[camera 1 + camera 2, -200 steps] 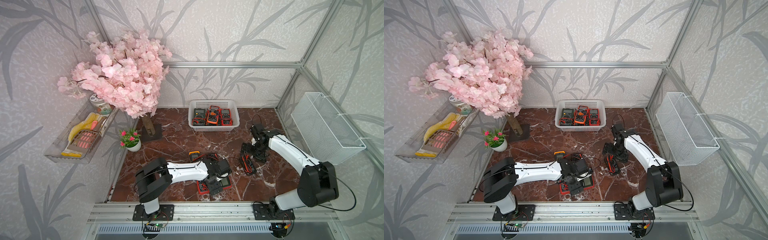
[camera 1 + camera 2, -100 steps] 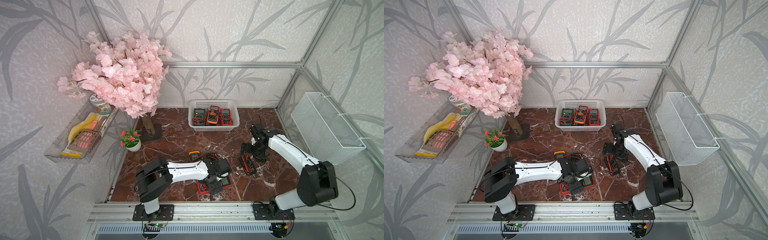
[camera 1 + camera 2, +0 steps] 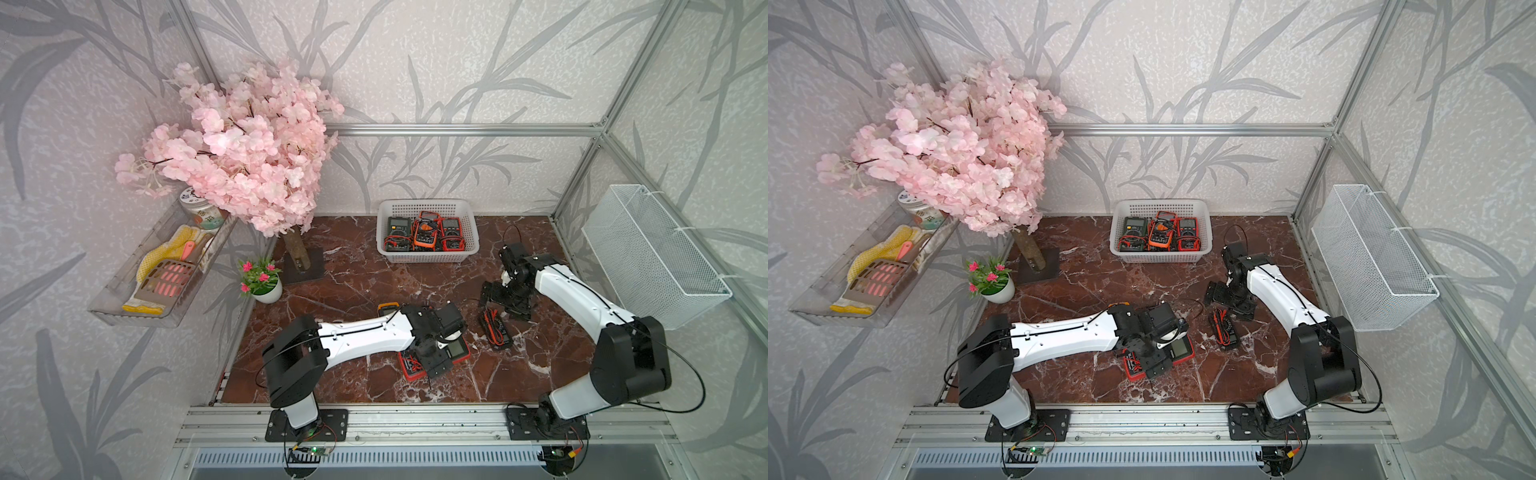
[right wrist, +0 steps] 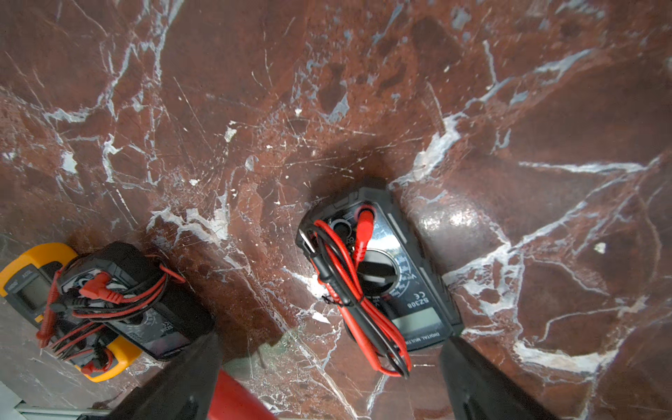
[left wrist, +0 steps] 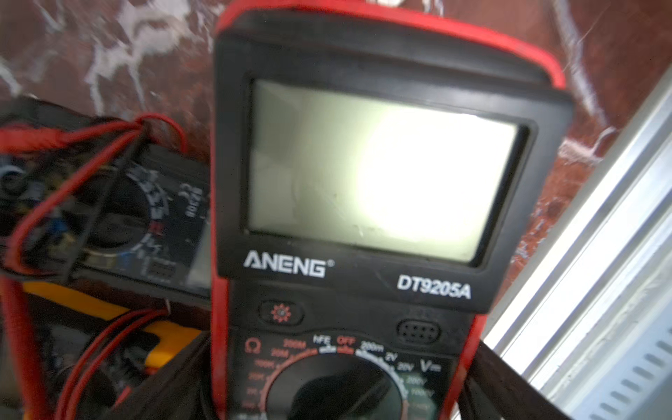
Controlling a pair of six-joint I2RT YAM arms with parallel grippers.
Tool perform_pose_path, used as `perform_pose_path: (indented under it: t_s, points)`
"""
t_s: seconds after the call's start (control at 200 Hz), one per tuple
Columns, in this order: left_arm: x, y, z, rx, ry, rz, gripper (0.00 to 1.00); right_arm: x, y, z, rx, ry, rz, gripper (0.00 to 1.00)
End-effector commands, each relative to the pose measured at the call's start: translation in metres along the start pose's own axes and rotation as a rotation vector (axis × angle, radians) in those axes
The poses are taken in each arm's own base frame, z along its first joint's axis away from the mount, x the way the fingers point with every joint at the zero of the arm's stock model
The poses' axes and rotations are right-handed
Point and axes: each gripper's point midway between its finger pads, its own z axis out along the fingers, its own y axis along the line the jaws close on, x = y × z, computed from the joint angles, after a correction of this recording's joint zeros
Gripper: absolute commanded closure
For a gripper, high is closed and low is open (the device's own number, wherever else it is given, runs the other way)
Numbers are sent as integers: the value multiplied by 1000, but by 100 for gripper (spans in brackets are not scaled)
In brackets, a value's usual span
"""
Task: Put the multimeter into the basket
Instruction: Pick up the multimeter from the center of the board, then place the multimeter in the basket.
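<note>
A red multimeter [image 3: 459, 351] [image 3: 1179, 349] with a grey screen is held in my left gripper near the front. My left gripper [image 3: 434, 357] [image 5: 342, 363] is down over its dial end. It is closed on the multimeter, with one finger along each red side. The white perforated basket [image 3: 428, 205] [image 3: 1160, 203] stands at the back and holds three multimeters. My right gripper [image 3: 505, 297] [image 4: 331, 342] hangs open and empty over the table. A black multimeter [image 3: 494, 330] [image 4: 392, 276] wrapped in red and black leads lies just in front of it.
A yellow multimeter [image 4: 25, 280] with a black one [image 4: 138, 291] next to it lies beside my left forearm. A small potted plant [image 3: 262, 282] and the blossom tree's base [image 3: 301, 266] stand at the back left. A wire-mesh bin [image 3: 652, 257] hangs on the right wall. An aluminium rail [image 3: 415, 419] borders the front.
</note>
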Motion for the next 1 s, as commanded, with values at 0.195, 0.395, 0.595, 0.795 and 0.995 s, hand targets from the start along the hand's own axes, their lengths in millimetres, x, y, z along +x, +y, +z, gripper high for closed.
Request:
perform_pose_path:
  t_s: [0.195,0.395,0.595,0.795,0.995]
  points:
    - [-59,37,-55,-34,-198,-155,63,-17,5,-7,-26,-23,12,1]
    - [-112,88,-81,-132,-333,-254,62,-26,4,-13,-53,-48,33,1]
    - [-165,149,-103,-251,-428,-386,61,-34,6,-22,-71,-87,36,1]
    - [-208,206,-112,-348,-506,-521,60,-44,9,-32,-94,-129,40,1]
    - [-238,259,-119,-424,-634,-661,58,-56,13,-33,-108,-160,40,1]
